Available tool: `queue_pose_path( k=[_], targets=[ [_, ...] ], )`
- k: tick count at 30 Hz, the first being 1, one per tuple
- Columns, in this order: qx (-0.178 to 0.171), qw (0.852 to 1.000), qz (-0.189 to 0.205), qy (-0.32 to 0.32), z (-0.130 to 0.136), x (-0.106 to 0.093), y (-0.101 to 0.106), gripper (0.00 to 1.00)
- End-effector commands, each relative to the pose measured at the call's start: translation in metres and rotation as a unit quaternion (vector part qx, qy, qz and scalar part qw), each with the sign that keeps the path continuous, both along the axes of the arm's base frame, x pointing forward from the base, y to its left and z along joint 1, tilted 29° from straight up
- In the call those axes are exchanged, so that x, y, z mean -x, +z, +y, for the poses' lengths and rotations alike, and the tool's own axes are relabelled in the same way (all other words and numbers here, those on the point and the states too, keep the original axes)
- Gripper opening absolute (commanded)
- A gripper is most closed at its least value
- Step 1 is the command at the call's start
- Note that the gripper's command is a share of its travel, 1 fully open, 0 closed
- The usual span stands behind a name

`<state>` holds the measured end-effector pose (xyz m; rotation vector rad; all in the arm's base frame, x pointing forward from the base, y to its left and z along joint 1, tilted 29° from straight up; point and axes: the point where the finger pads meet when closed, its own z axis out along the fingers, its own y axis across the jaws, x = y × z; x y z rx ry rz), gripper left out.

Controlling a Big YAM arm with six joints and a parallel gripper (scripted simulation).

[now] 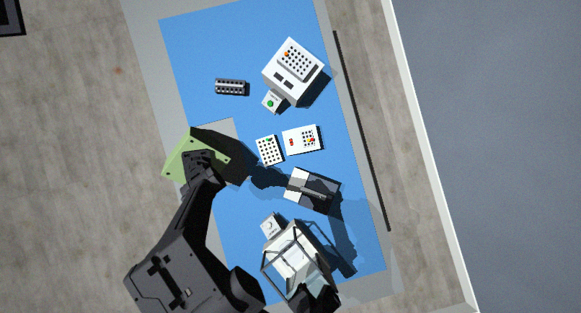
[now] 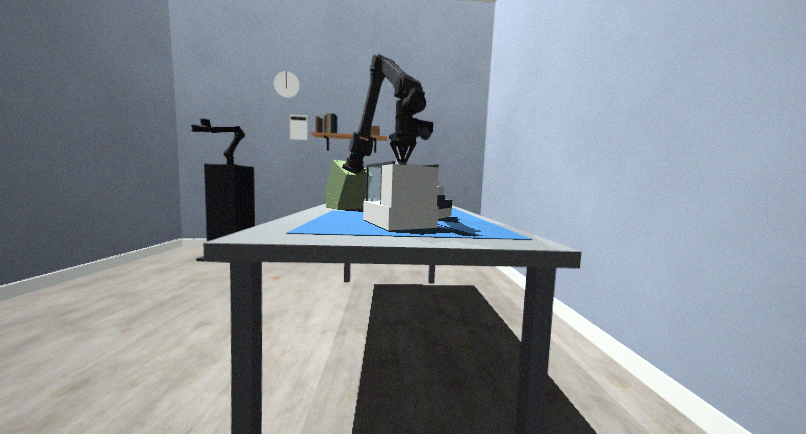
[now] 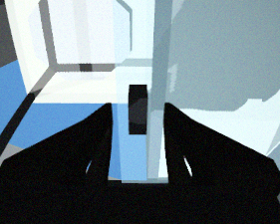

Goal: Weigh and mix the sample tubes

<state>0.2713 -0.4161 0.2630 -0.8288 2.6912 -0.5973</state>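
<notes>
My gripper is open and empty, pointing down at the top of the balance. Its fingers stand either side of the door's dark handle, with gaps visible in the wrist view. The glass door covers the back part; the front part is uncovered. The pan shows no tube. Tube A's yellow cap is in the dry block, seemingly B3. Tube B's green cap is in the rack. The PRINT key shows; lamps cannot be made out.
The mixer holds an orange-capped tube; its green START key faces forward. A red cap touches or nearly touches the yellow one. The magnet block stands left. The spectrophotometer stands between dry block and balance.
</notes>
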Motion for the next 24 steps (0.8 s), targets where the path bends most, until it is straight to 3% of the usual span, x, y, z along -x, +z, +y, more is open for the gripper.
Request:
queue_pose_path(
  k=[1, 11, 12, 24],
  targets=[
    [0.016, 1.000, -0.010, -0.002, -0.0057, -0.0041, 0.0159, 0.30],
    [0.016, 1.000, -0.010, -0.002, -0.0057, -0.0041, 0.0159, 0.30],
    [0.016, 1.000, -0.010, -0.002, -0.0057, -0.0041, 0.0159, 0.06],
    [0.016, 1.000, -0.010, -0.002, -0.0057, -0.0041, 0.0159, 0.06]
  ],
)
